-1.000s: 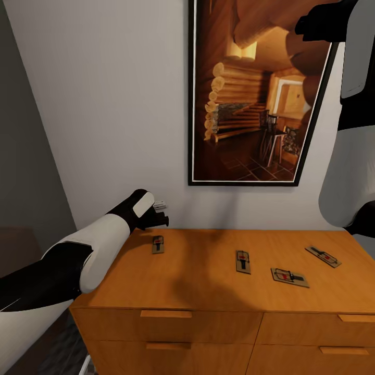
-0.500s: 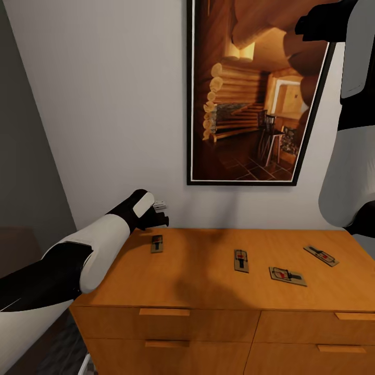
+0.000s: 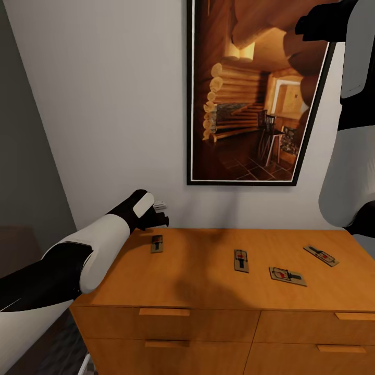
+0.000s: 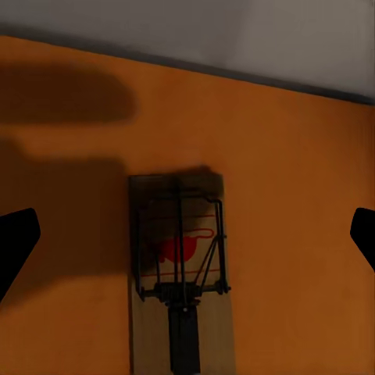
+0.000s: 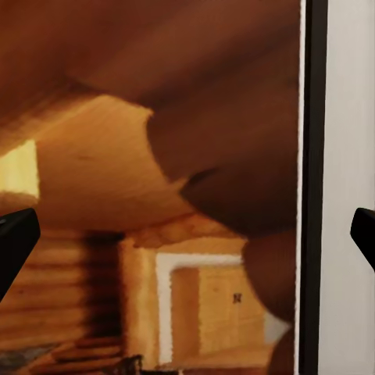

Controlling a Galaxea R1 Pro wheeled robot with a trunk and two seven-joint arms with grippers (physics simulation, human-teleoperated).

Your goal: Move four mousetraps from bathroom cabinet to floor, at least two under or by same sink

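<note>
Head view: four mousetraps (image 3: 241, 260) lie on the cabinet (image 3: 208, 281) top; my left gripper (image 3: 160, 213) hangs just above the leftmost.
Left wrist view: leftmost mousetrap (image 4: 182, 269) sits between my wide-spread fingertips (image 4: 16, 244).
Right wrist view: my right gripper (image 5: 187, 234) spread wide, facing the picture (image 5: 156, 195).
Risk: closing off-centre could skid the flat trap away.

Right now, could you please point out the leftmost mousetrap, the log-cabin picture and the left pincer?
leftmost mousetrap (image 3: 157, 243): head view, board's middle.
log-cabin picture (image 3: 250, 104): head view, canvas centre.
left pincer (image 3: 160, 213): head view, between fingertips.
</note>
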